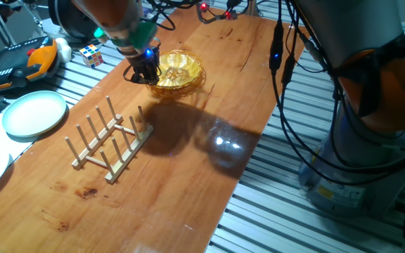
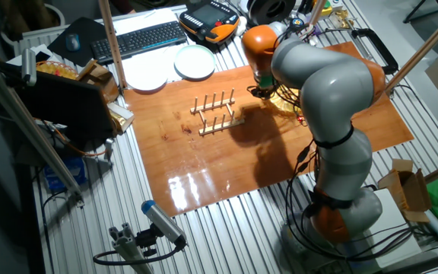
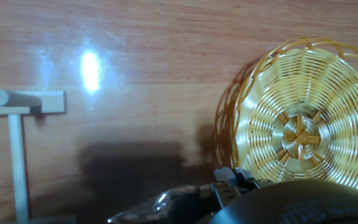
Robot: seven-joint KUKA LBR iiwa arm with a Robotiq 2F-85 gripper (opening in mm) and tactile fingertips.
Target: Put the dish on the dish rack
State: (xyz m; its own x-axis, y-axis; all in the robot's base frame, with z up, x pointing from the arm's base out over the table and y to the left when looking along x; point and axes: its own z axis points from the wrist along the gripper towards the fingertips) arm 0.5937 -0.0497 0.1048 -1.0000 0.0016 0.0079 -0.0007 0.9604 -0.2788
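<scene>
One dish [image 1: 178, 72] lay flat on the wooden surface [image 1: 188, 176], hollow side up, round with no long axis. It looked amber-yellow, with woven-looking ribs running out from a small hub and a looped, scalloped rim. The tool [image 1: 145, 70] hung just beside its left edge; whether its fingers were spread or pressed together could not be told. The dish rack [image 1: 109, 143] stood well apart nearer the front, its rows of pegs upright. A pale plate [image 1: 35, 113] sat off the board to the left.
</scene>
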